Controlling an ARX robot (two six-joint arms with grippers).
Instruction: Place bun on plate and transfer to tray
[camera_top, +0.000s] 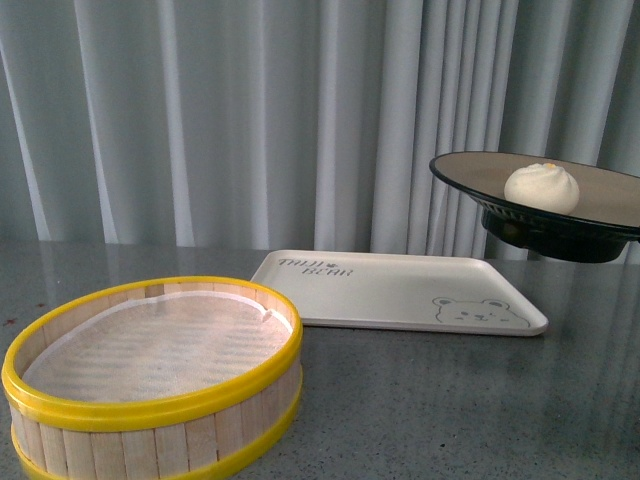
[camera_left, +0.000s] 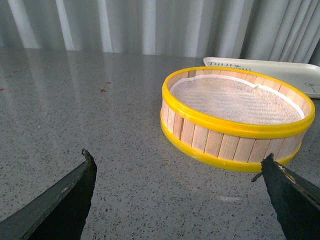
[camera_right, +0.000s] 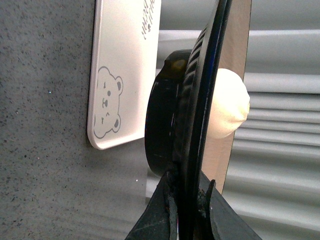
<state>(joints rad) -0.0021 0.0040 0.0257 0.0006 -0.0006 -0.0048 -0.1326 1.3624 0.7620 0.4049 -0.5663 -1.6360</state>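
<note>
At the upper right of the front frame, the plate (camera_top: 475, 180) hangs in the air with the bun (camera_top: 542, 188) sitting on its brown inside, a little left of the plate's middle. The first half of the job looks done: the bun is on the plate. What is left is the transfer. The plate is lifted clear of the table (camera_top: 450, 400) and sits higher in the frame than the tray (camera_top: 400, 290), off toward that tray's right end, so it has yet to be brought over and set down.

The right end effector (camera_right: 189, 187) is clamped on the plate's black rim, one finger on the underside and one on the inner face, as the right wrist view shows edge-on. The left end effector (camera_left: 177, 156) is spread wide and holds nothing, and its two dark fingers frame the steamer basket (camera_top: 150, 412). That basket stands at the lower left of the front frame and holds only its white liner.

The bun is round and cream-white, smooth on its sides, with faint pleats gathered at the top and a small orange dot at the crown. It sits upright, and I judge it loose on the plate, so a tilt could let it slide. The plate is tipped slightly in the front frame. The tray lies flat at centre right with nothing on it, showing dark lettering at its upper left corner and a bear face near its lower right corner.
</note>
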